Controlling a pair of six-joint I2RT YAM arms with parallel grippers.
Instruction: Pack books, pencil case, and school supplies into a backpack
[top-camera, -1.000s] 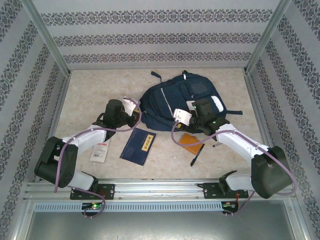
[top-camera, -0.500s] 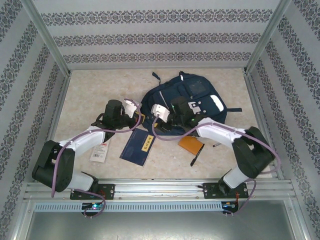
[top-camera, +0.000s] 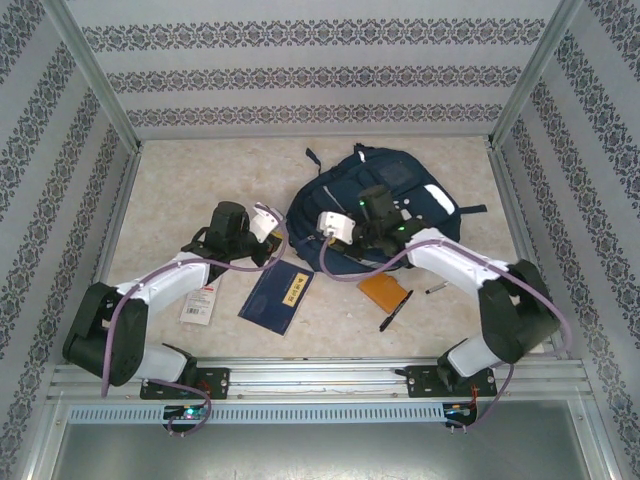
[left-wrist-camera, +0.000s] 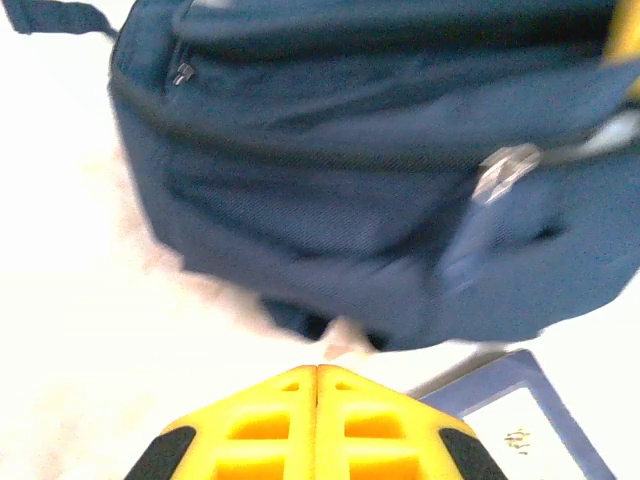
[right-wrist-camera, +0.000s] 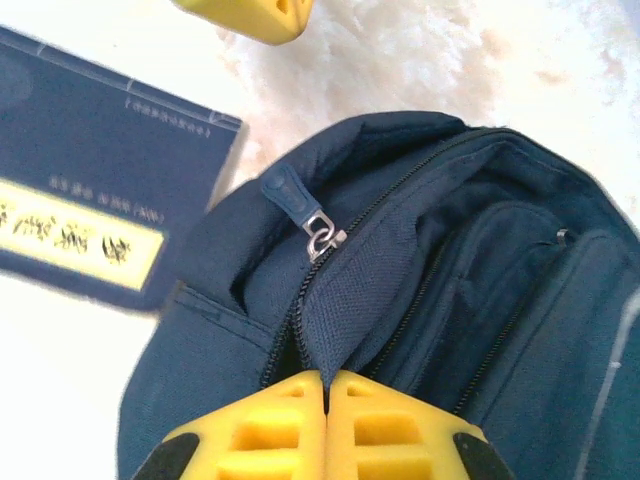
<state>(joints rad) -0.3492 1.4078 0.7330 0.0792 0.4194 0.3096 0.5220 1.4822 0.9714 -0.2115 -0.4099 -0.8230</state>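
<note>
Backpack (top-camera: 405, 175) at the back — booklet (top-camera: 277, 295), pen (top-camera: 394, 314) before it, packet (top-camera: 199, 301) leftmost

In the left wrist view the large navy-blue fabric backpack (left-wrist-camera: 330, 200) is blurred and cut by the top and right edges. The thin dark navy booklet (left-wrist-camera: 540, 395) shows one corner there; its label print is unreadable.

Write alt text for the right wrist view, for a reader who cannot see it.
The yellow right hand, shut, sits at the open zipper edge of a navy-blue backpack, just below a metal zipper pull. At the upper left, a dark navy booklet with a pale-yellow label lies on the pale table.
</note>
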